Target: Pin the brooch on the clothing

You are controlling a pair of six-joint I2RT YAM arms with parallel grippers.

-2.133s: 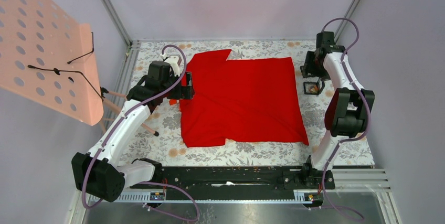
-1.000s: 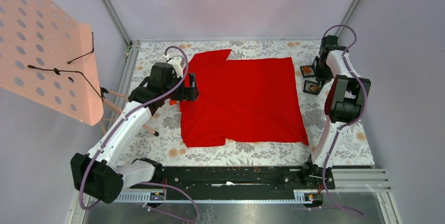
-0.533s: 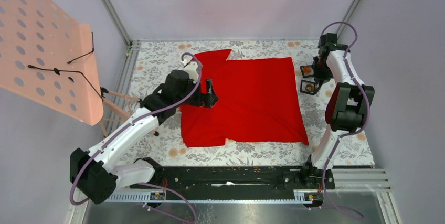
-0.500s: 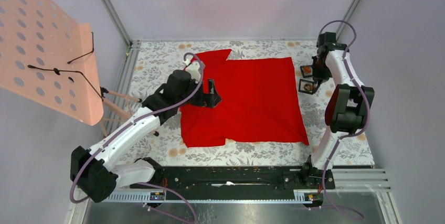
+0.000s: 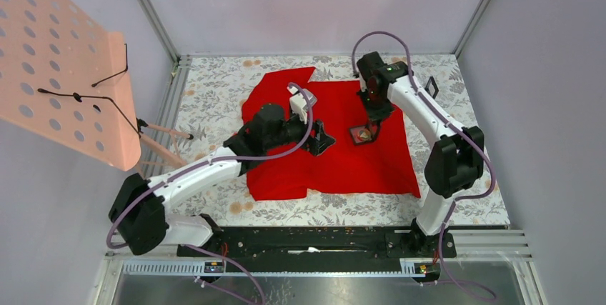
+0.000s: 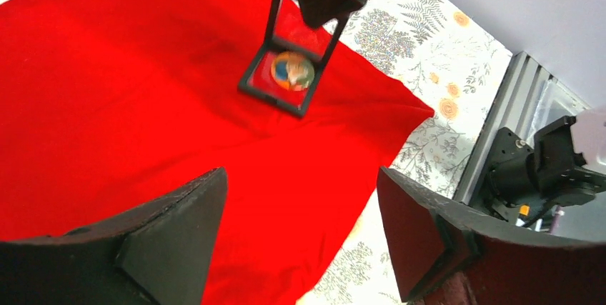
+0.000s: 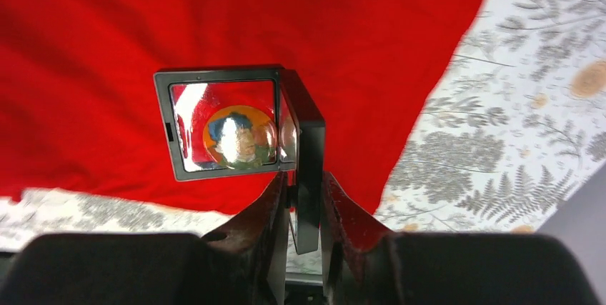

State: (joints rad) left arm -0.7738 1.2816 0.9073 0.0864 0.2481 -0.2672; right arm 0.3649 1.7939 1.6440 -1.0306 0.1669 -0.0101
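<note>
Right gripper [image 7: 304, 201] pinches a black-framed clear case [image 7: 225, 123] over the middle of the red shirt [image 5: 343, 162]. Inside sits a round orange-and-blue brooch [image 7: 239, 136]. Left gripper [image 6: 300, 212], fingers spread wide, hovers just beside the case, above the flat-laid shirt.

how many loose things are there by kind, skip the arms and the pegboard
red shirt: 1
black-framed clear box: 2 (one in the right gripper over the shirt, one at the far right of the table)
round brooch, one inside each box: 2
total: 5
</note>
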